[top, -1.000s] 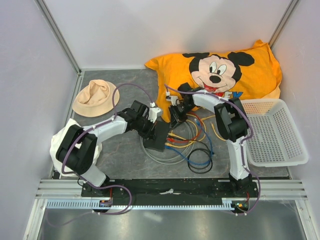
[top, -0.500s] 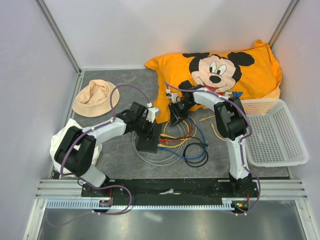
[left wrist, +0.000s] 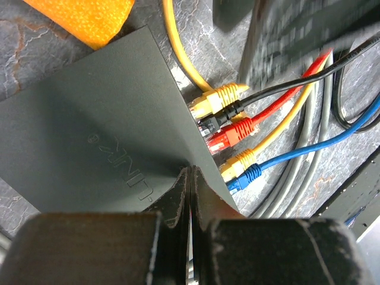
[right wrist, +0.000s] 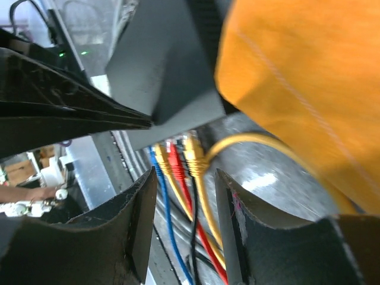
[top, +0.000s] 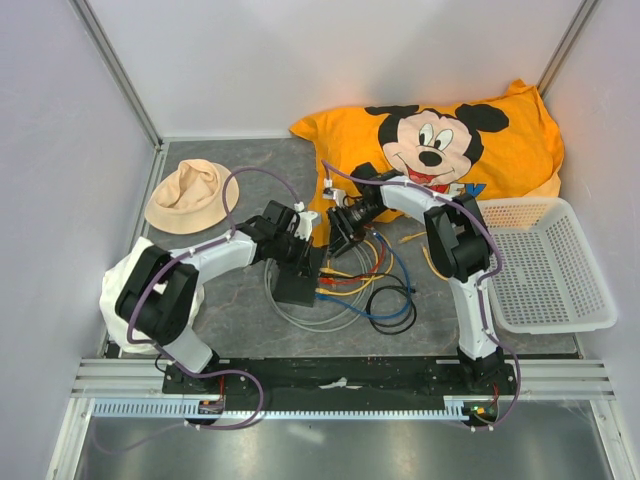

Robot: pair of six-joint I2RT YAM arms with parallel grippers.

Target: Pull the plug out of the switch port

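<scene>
The switch (left wrist: 107,136) is a flat dark grey box lying on the mat (top: 240,300) between the arms (top: 297,288). Along its right side sit several plugs: yellow (left wrist: 215,100), black (left wrist: 221,114), red (left wrist: 230,133), yellow, and blue (left wrist: 244,176). My left gripper (left wrist: 190,172) is shut, and its joined tips rest on the switch's top near the port edge (top: 303,262). My right gripper (right wrist: 187,196) stands open just behind the plugs (top: 338,232). Its fingers (right wrist: 142,225) are above the coloured cables, and the yellow plug (right wrist: 194,155) lies beyond the fingertips, not gripped.
An orange Mickey pillow (top: 440,150) lies close behind the right gripper. To the right is a white mesh basket (top: 545,265), to the left a beige hat (top: 190,195) and a white cloth (top: 115,280). Loose coloured cables (top: 375,280) spread to the right of the switch, and a grey coil (top: 300,312) loops around it.
The switch has slid left and nearer under the left gripper, dragging the cables along. The right gripper has opened and shifted left toward the plugs.
</scene>
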